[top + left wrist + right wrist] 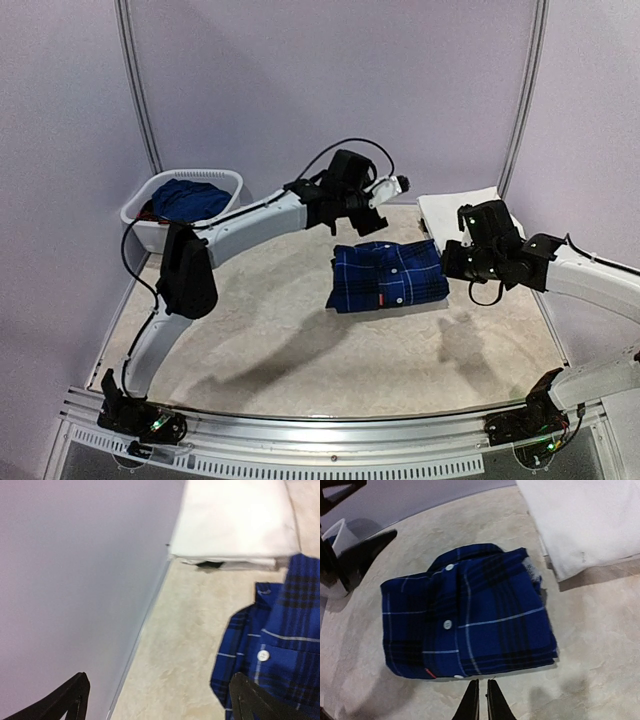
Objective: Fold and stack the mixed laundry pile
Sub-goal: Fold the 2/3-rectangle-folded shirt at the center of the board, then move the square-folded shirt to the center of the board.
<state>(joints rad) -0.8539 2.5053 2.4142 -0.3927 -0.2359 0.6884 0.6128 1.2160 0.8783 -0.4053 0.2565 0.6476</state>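
a pale marbled bench (pixel 270 330) is seen spread between lilac walls (pixel 300 80). near its middle, the navy plaid shirt (pixel 388 275) is laid flat as a folded rectangle with its button side up (white buttons (pixel 448 624) and a small red tag (pixel 431 674) are made out in the right wrist view). behind it and to its right, near the far wall, the white trousers (pixel 455 212) are found folded into a flat stack, parted from the shirt by a narrow strip of bench. at the far left corner an oval white basket (pixel 142 232) is set, and a solid blue piece (pixel 190 198) is heaped inside it. the left gripper (pixel 159 677) is held above the bench by the shirt's far left corner, its fingers (pixel 75 695) spread wide with nothing between them. the right gripper (pixel 482 697) is held just off the shirt's right edge, clenched on nothing, with no cloth caught.
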